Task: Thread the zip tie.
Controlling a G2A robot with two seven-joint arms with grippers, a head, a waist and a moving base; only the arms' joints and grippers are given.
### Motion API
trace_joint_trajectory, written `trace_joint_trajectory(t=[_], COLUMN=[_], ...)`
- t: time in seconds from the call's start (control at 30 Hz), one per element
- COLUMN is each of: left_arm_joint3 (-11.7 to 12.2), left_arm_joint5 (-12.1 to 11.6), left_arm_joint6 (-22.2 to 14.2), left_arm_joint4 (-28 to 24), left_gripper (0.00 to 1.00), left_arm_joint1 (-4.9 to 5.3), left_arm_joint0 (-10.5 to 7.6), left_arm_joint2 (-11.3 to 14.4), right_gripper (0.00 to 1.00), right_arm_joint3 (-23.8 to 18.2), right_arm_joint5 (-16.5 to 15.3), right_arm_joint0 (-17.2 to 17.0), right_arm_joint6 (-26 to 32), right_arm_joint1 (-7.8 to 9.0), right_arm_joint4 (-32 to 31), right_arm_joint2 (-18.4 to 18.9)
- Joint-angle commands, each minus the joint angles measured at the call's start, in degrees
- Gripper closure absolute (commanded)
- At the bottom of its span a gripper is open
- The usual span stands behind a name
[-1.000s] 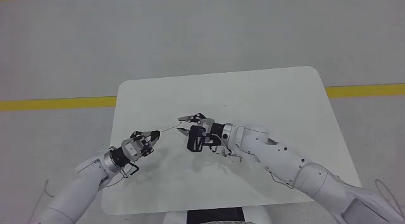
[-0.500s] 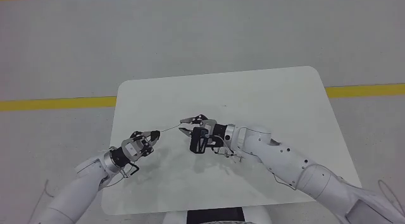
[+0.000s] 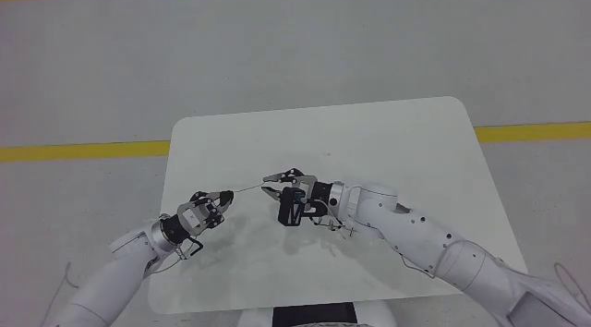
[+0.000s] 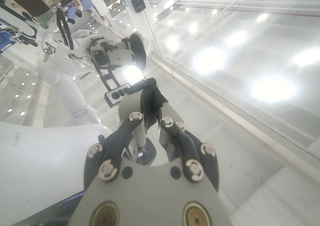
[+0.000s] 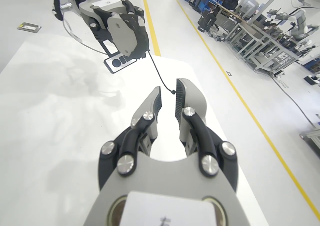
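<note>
Left gripper (image 3: 220, 201): fingers together, clamped on one end of the tie (image 3: 247, 186), held above the table (image 3: 397, 142). In the left wrist view the fingertips meet at a point (image 4: 150, 87), and the tie (image 4: 143, 72) leaves them as a thin dark line toward the other arm.

Right gripper (image 3: 273, 186): fingers apart, holding nothing.

Key relation: the tie's long axis runs almost straight along the line joining the two grippers. In the right wrist view the tie (image 5: 156, 67) comes from the left gripper (image 5: 140, 47) and curves slightly. Its free end lies in the gap at the right gripper (image 5: 168, 88), off-centre and just beside one pad (image 5: 180, 92). We cannot tell whether it touches. There is a small knob at the tip, probably the head, but it is too small to confirm.

We judge that the right gripper is the nearer one to the free end. It is already closing, without a sideways centring first, and the tip may get pushed aside.
</note>
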Motion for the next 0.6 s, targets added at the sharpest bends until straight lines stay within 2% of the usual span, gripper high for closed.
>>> trace_joint_trajectory(t=[0.0, 0.17, 0.47, 0.5, 0.57], left_arm_joint3=[0.0, 0.0, 0.0, 0.0, 0.0], left_arm_joint5=[0.0, 0.0, 0.0, 0.0, 0.0], left_arm_joint6=[0.0, 0.0, 0.0, 0.0, 0.0], left_arm_joint4=[0.0, 0.0, 0.0, 0.0, 0.0], left_gripper=[1.0, 1.0, 1.0, 0.95, 0.57], left_arm_joint1=[0.0, 0.0, 0.0, 0.0, 0.0], left_arm_joint0=[0.0, 0.0, 0.0, 0.0, 0.0], left_arm_joint2=[0.0, 0.0, 0.0, 0.0, 0.0], right_gripper=[0.87, 1.0, 1.0, 1.0, 1.0], right_arm_joint3=[-0.02, -0.04, -0.16, -0.22, -0.14], right_arm_joint5=[0.02, 0.07, -0.21, -0.45, -0.65], right_arm_joint0=[0.04, 0.08, -0.24, -0.4, -0.82], right_arm_joint6=[0.02, 0.13, 0.27, 0.12, -0.53], right_arm_joint1=[0.03, 0.06, 0.07, 0.07, 0.07], right_arm_joint4=[0.0, 0.0, 0.0, 0.0, 0.48], right_arm_joint2=[-0.06, -0.18, 0.06, 0.16, 0.5])
